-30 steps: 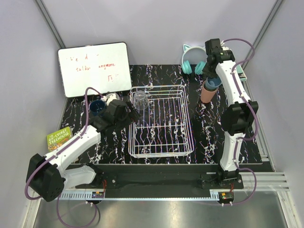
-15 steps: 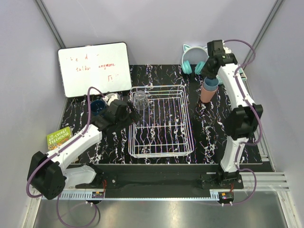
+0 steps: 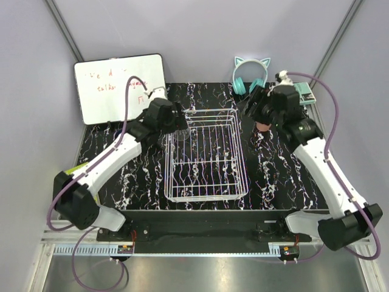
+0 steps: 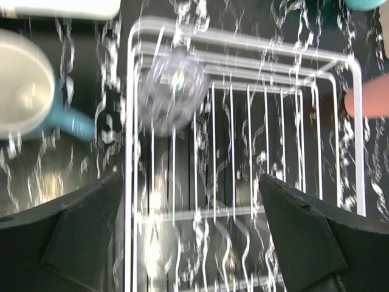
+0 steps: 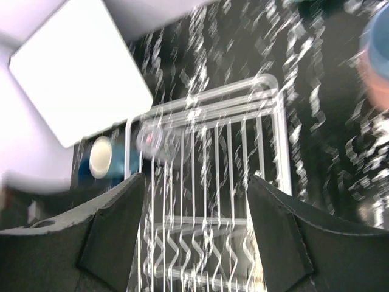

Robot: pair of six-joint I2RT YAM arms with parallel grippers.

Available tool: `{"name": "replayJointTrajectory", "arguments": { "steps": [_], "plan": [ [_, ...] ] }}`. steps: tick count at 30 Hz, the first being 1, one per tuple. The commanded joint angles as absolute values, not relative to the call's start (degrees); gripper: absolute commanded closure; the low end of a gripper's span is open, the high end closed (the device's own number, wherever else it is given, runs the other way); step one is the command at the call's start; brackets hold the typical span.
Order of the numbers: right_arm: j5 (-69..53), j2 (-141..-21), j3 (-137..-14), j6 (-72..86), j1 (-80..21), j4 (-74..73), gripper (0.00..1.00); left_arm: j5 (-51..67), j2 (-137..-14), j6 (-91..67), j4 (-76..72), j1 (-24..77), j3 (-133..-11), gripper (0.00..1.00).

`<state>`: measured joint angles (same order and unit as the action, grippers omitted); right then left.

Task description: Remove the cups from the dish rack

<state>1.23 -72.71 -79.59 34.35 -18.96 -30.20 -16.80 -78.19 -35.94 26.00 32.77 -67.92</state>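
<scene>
The white wire dish rack (image 3: 206, 155) sits mid-table. A clear glass (image 4: 173, 91) stands in its back left corner, also seen from the right wrist as the clear glass (image 5: 149, 139). My left gripper (image 4: 194, 243) hovers open above that corner (image 3: 175, 120), with nothing between its fingers. A teal mug (image 4: 24, 82) stands just outside the rack on the left. A salmon-pink cup (image 3: 263, 126) stands right of the rack, with a light-blue cup (image 5: 378, 36) stacked in it. My right gripper (image 5: 197, 243) is open and empty, up by the rack's back right corner (image 3: 250, 107).
A whiteboard (image 3: 120, 88) leans at the back left. Teal cat-ear headphones (image 3: 249, 76) lie at the back behind the right gripper. A green book (image 3: 73, 168) shows at the left edge beside the left arm.
My right gripper opened, left the light-blue cup on the salmon cup and swung left toward the rack. My left gripper moved from the rack's left side back over the clear glass.
</scene>
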Motion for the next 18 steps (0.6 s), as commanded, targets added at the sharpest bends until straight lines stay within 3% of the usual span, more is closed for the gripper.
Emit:
{"name": "replayJointTrajectory", "arguments": {
  "steps": [1,10,18],
  "plan": [
    [-2.2,-66.7,-71.1,34.9,-23.0,-24.3,0.24,-21.0,-87.3,-28.7,24.2,32.9,-76.5,0.01],
    [-6.2,-56.1,-61.6,37.0,-24.1,-21.7,0.23,-20.5,-103.3,-28.3,25.9,31.6,-88.1,0.01],
    [-8.4,-54.5,-55.3,37.9,-24.1,-19.9,0.23,-21.5,-109.1,-31.1,26.4,29.3,-89.6,0.01]
  ]
}}
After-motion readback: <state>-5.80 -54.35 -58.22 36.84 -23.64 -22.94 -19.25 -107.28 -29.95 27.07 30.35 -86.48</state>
